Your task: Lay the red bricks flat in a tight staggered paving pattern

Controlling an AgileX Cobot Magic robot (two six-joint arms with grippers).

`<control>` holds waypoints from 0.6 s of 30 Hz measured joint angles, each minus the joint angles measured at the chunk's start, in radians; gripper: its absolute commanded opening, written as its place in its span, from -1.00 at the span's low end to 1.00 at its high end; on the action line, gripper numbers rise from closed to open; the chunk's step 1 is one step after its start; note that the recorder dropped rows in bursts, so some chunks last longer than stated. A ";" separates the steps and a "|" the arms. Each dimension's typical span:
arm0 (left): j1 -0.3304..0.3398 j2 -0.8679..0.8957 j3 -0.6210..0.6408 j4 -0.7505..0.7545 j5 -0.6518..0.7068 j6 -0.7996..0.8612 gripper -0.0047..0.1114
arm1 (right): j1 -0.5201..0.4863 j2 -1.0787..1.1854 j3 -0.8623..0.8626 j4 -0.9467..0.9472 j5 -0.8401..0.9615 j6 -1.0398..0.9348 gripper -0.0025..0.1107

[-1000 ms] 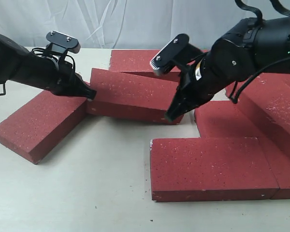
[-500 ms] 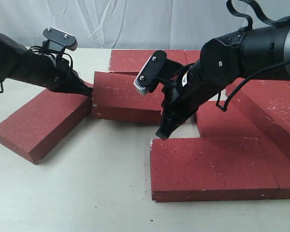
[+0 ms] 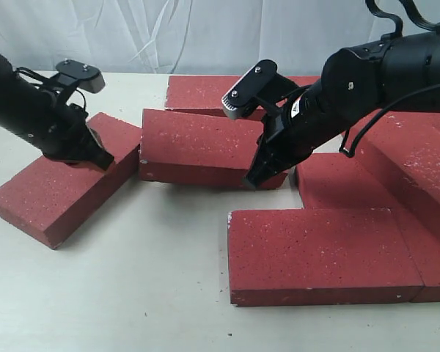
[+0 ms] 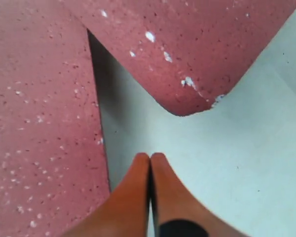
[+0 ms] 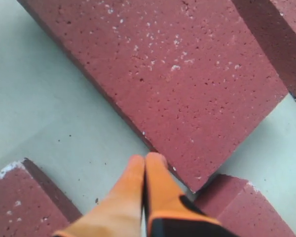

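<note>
Exterior view: the red bricks (image 3: 418,158) lie on a pale matte tabletop (image 3: 132,286) in front of a creased white cloth (image 3: 169,29). Each brick is a flat rectangular slab, dark red, rough and grainy. All are peppered with tiny white specks and have paler, worn edges.

The front brick (image 3: 319,253) lies flat nearest the camera, its right end tight against another slab. More bricks crowd the right side behind it. The middle brick (image 3: 198,143) sits in the centre, with the rear brick (image 3: 205,92) just behind it. The angled brick (image 3: 55,187) lies askew on the left, its far corner right beside the middle brick's left end.

The left gripper (image 3: 101,159) is over the top face of the angled brick near that end. Its jaws are pressed together and hold nothing, and whether the tip touches the surface cannot be told. The right gripper (image 3: 253,178) points down at the front right corner of the middle brick, also pinched closed and empty.

In the left wrist view, smooth orange fingers (image 4: 130,197) meet tip to tip over bare table. They sit in a wedge-shaped gap between one brick's straight edge and another's rounded, whitish-chipped corner.

In the right wrist view, matching orange fingers (image 5: 123,197) are also closed. Their tips sit at the long edge of a pitted, speckled brick close to its corner. A chipped pale corner of another brick lies nearby across bare table.
</note>
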 measured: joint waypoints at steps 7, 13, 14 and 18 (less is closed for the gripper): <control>-0.019 0.126 -0.020 -0.108 -0.103 0.031 -0.92 | 0.000 0.000 0.000 0.014 -0.008 0.000 -0.97; -0.019 0.175 -0.041 -0.161 -0.222 0.046 -0.92 | 0.000 0.000 0.000 0.014 -0.008 0.002 -0.97; -0.019 0.177 -0.041 -0.162 -0.242 0.048 -0.92 | 0.000 0.000 0.000 0.014 -0.008 0.002 -0.97; -0.019 0.177 -0.041 -0.178 -0.301 0.048 -0.92 | 0.000 0.000 0.000 0.014 -0.008 0.002 -0.97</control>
